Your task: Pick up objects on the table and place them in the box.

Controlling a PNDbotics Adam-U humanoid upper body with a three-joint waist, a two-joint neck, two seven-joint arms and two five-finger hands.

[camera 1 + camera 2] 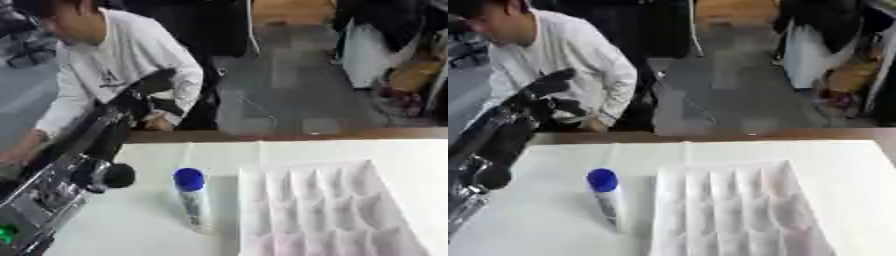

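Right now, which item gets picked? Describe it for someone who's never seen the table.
On the white table, find the white compartmented box. Just left of it stands a slim white bottle. Its blue cap is the only strong colour there.

Glossy blue-capped bottle (191,198), seemingly plastic white box (325,210)

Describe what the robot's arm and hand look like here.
Only the left arm shows: mostly black casing with silver metal joints, a rounded black knob at the side, and a small green mark near the lower corner. Its left hand is black, with dark fingers.
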